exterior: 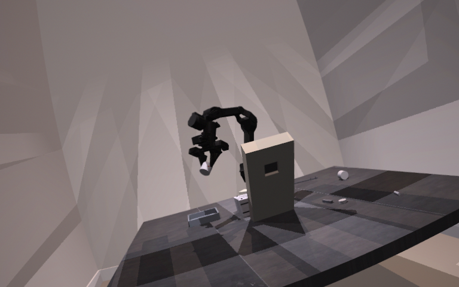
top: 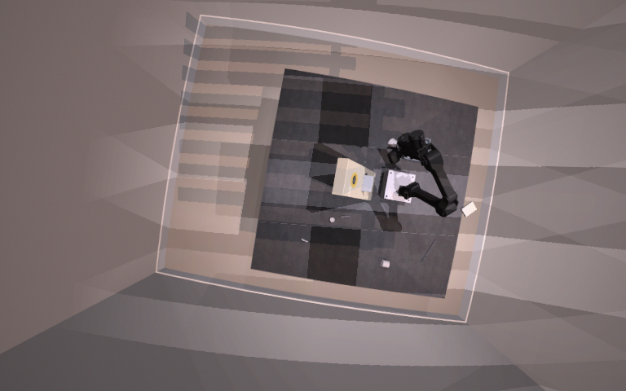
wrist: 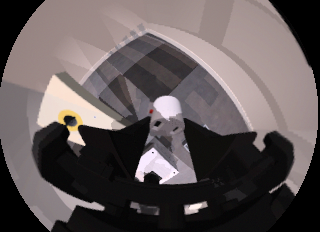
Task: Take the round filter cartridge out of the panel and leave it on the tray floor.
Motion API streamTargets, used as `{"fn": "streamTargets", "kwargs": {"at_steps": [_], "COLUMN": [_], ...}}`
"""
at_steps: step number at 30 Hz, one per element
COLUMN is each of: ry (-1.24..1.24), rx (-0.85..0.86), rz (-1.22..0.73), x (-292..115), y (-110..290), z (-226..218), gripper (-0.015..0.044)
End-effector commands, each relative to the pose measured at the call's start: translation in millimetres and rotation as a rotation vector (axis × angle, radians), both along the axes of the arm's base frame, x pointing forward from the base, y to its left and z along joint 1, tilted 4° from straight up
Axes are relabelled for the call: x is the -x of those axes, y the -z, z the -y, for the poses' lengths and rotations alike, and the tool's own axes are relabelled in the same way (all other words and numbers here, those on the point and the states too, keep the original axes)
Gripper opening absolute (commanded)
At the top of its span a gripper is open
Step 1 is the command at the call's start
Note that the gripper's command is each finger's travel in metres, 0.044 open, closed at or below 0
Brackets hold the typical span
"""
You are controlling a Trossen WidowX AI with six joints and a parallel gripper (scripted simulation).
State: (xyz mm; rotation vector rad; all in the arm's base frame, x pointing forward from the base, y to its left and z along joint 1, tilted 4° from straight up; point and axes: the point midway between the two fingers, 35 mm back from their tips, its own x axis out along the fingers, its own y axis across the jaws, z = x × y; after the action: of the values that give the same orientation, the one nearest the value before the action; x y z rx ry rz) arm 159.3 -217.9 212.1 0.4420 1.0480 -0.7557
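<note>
End effector (exterior: 207, 166) pinches the white filter cartridge (exterior: 204, 168), high above the desk (exterior: 331, 245). Open air separates it from the panel's (exterior: 271, 177) left edge; tray (exterior: 203, 216) sits below.

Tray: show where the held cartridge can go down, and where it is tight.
The tray shows nothing lying inside; the gripper, shut on the cartridge, hangs high above that side of the table. Tight: between tray and panel, where the arm's base stands.

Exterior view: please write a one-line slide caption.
Black end effector holds the white round filter cartridge in the air, above the grey rectangular tray.
</note>
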Motion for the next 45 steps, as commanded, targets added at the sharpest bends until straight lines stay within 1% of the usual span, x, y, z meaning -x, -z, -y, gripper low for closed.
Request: {"fn": "streamTargets", "kwargs": {"at_steps": [1, 7, 13, 29, 37, 45], "ry": [0.123, 0.315, 0.348, 0.622, 0.760, 0.899], "rx": [0.015, 0.032, 0.035, 0.056, 0.065, 0.074], "rz": [0.000, 0.000, 0.000, -0.007, -0.013, -0.021], "x": [17.0, 46.6, 52.9, 127.0, 167.0, 205.6], "y": [-0.2, -0.2, 2.1, 58.3, 87.0, 115.3], "z": [14.7, 34.0, 37.7, 62.4, 61.8, 52.3], "gripper": [0.0000, 0.0000, 0.0000, 0.0000, 0.0000, 0.0000]}}
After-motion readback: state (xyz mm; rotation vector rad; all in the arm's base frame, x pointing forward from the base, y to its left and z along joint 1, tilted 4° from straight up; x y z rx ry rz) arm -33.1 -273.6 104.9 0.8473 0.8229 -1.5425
